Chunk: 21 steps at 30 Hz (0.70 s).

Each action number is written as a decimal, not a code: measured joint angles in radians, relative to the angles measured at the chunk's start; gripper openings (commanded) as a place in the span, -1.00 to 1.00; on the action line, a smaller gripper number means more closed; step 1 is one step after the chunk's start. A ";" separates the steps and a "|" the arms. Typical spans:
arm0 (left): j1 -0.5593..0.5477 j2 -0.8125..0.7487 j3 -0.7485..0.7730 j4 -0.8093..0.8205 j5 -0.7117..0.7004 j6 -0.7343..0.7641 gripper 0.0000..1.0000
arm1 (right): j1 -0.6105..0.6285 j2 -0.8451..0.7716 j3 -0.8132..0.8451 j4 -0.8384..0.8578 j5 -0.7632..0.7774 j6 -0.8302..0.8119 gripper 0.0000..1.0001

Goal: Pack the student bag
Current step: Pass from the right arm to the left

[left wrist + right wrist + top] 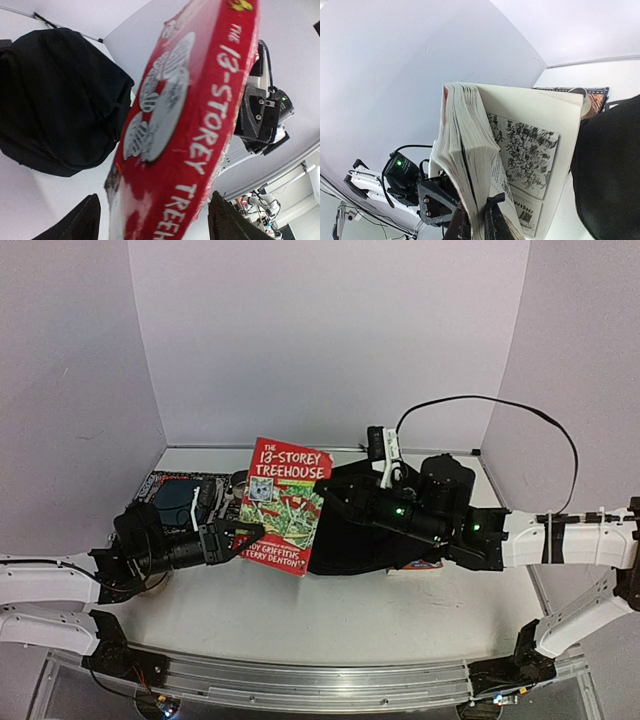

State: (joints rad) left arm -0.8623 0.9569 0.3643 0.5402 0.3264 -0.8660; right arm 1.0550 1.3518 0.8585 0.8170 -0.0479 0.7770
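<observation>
Top external: student bag (347,540) seemingly half-hidden

Fingertips of right gripper (338,495) lost against student bag (360,535). Title of red book (185,125) cut by bottom edge of left wrist view. Part of patterned book (170,488) behind left arm (160,548); small book (425,564) mostly under bag.

1. Red book (285,505), front cover, top: I read "THE 13-STOREY TREEHOUSE" in white capitals.
2. Same cover, bottom edge: "GRIFFITHS" and "TERRY DENTON" (the first name is partly hidden).
3. My left wrist view repeats "THE 13-STOREY TREE" on the cover (200,125), cut off at the frame edge.
4. Inside page (530,145), my right wrist view: the print is too small to read.
</observation>
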 measured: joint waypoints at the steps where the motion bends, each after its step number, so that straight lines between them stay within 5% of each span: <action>1: 0.000 0.011 0.001 0.024 0.014 0.000 0.24 | -0.001 0.000 0.000 0.005 0.002 0.000 -1.00; 10: -0.001 0.045 0.009 0.123 0.058 -0.003 -0.94 | -0.028 0.004 -0.016 0.039 0.011 0.005 -1.00; 13: -0.003 0.046 0.010 0.129 0.060 -0.005 -1.00 | -0.054 0.032 -0.026 0.044 0.002 0.009 -0.88; 21: 0.030 0.096 0.012 0.113 0.046 -0.025 -1.00 | -0.141 0.063 -0.034 -0.012 -0.029 -0.022 0.14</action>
State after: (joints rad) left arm -0.8326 1.0531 0.3759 0.6529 0.3721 -0.8908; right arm 0.9141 1.4146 0.8248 0.8051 -0.0771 0.7553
